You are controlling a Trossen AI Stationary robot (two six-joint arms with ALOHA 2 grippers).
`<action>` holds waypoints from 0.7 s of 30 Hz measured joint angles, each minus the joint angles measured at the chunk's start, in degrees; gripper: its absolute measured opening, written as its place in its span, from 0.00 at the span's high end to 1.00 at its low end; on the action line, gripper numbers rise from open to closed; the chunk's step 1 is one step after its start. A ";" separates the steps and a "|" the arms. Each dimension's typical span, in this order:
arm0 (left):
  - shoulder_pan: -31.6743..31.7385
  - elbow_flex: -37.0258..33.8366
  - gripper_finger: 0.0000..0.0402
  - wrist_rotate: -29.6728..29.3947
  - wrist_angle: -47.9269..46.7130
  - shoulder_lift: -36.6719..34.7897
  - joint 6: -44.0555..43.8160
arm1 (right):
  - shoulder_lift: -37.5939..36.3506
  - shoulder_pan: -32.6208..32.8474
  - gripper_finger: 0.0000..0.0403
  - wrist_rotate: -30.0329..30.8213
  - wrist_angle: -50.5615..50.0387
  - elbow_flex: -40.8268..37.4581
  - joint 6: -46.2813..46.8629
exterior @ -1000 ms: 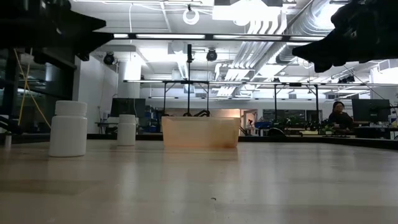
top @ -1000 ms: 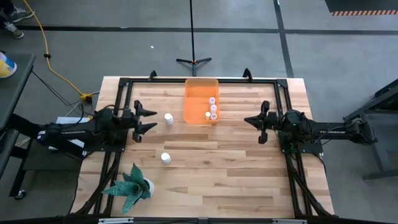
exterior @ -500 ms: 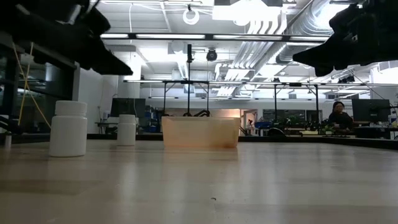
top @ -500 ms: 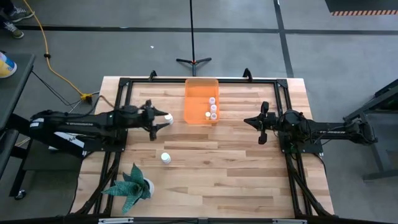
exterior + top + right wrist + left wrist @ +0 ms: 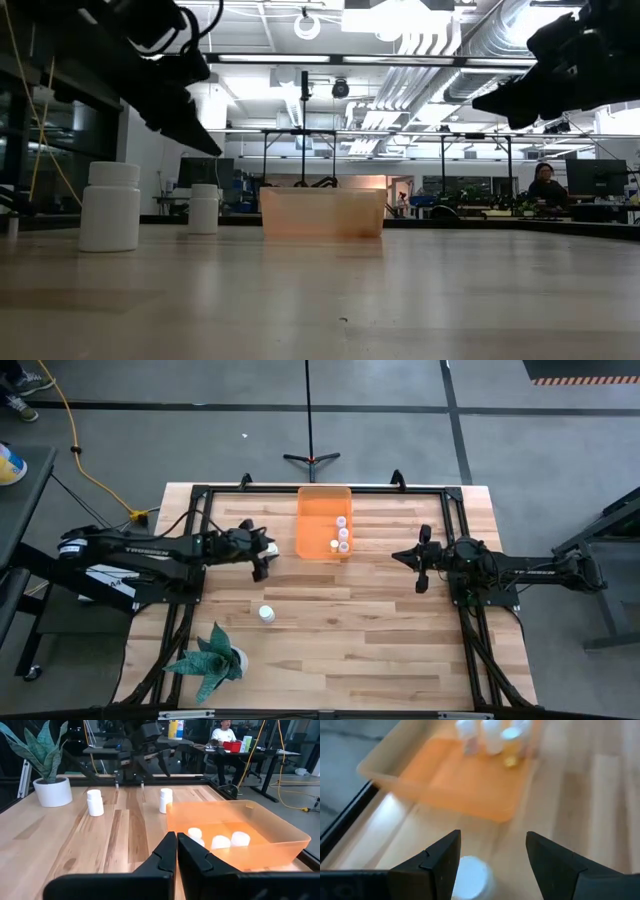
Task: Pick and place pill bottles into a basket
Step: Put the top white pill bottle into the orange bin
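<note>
The left claw [image 5: 264, 554] has swung in over the pill bottle [image 5: 470, 878] left of the orange basket [image 5: 312, 535], fingers spread, gripping nothing. Four bottles [image 5: 341, 534] lie inside; two remain on the counter [image 5: 350, 630]. The right claw [image 5: 421, 560] waits clenched.

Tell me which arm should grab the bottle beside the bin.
Left. The left gripper hangs open over that pill bottle, just left of the basket. The right gripper sits shut, across the basket.
</note>
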 joint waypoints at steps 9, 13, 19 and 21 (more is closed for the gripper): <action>7.89 1.24 0.23 6.02 -4.65 0.33 -1.48 | 0.00 0.00 0.99 1.00 -0.34 0.00 1.51; 9.42 1.24 0.14 9.18 -5.56 1.07 -0.28 | 0.00 0.00 1.00 1.16 -0.34 0.00 1.50; 9.52 1.24 0.05 9.61 -5.36 3.21 2.09 | 0.00 0.00 0.98 1.20 -0.34 0.00 1.50; 9.54 1.24 0.05 9.59 -5.39 4.46 2.09 | 0.00 0.01 0.98 1.22 -0.34 0.00 1.48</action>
